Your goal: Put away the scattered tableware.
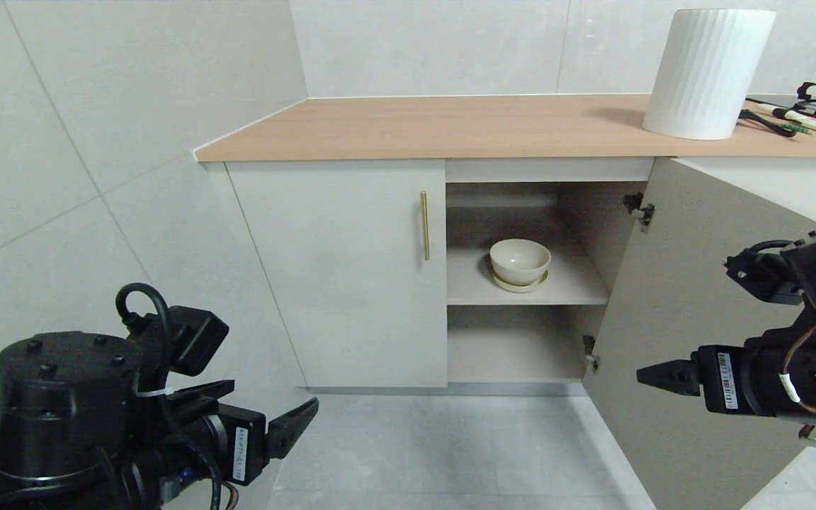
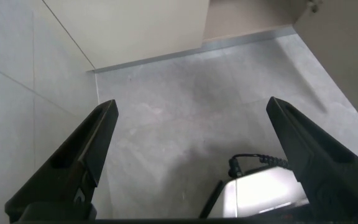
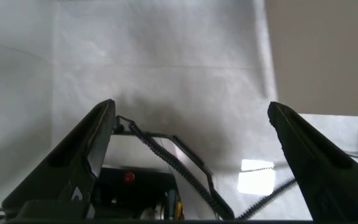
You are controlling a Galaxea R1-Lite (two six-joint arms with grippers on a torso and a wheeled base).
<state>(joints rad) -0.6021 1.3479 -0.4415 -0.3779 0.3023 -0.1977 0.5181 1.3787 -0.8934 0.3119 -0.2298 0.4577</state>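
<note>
On cabinet shelf [image 1: 578, 285]: bowl [image 1: 519, 259] atop apparent saucer [image 1: 521, 288].

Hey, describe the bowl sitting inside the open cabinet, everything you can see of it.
The bowl is cream-coloured, round and fairly deep, with a smooth glazed look like ceramic. It stands upright, mouth up, and appears empty. It rests on a small matching saucer, which lies on the shelf of the cabinet, in the side whose door is swung open. Nothing else touches it.
</note>
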